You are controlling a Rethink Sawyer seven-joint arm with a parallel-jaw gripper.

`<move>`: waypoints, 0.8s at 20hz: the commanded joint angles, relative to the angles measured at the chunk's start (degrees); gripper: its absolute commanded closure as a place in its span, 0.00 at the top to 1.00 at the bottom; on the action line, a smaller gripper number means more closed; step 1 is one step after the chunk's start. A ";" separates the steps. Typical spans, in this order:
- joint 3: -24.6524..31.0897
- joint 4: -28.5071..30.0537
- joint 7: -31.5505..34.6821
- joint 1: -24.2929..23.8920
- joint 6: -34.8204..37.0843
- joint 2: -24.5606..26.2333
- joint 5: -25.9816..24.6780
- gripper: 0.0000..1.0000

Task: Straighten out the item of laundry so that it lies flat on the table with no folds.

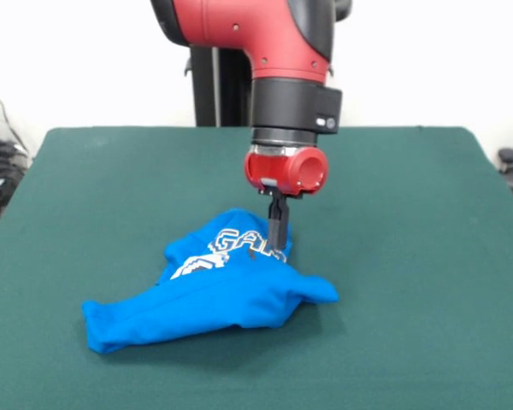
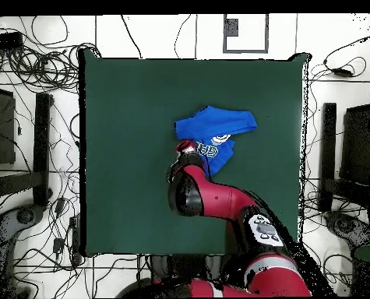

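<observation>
The item of laundry point(image 1: 214, 290) is a bright blue garment with white lettering. It lies crumpled and folded on the dark green table point(image 1: 410, 256), a little in front of its middle. In the overhead view the item of laundry point(image 2: 216, 127) sits above the arm's end on the table point(image 2: 125, 195). My gripper point(image 1: 279, 243) comes down at a slant onto the garment's raised back part, beside the lettering. Its fingers stand close together and pinch the cloth there. In the overhead view the wrist covers the fingers.
The red arm point(image 2: 219, 202) reaches over the table from its base side. Cables and dark equipment point(image 2: 32, 148) lie on the floor round the table. A black object point(image 1: 509, 158) stands past the table's right edge.
</observation>
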 commanded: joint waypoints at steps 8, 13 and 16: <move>7.24 -4.20 3.80 -0.95 3.22 2.37 -0.61 0.00; 7.73 -4.24 3.67 -1.34 3.78 2.20 -0.79 0.00; 7.91 -4.24 3.61 -1.53 3.89 2.20 -0.94 0.00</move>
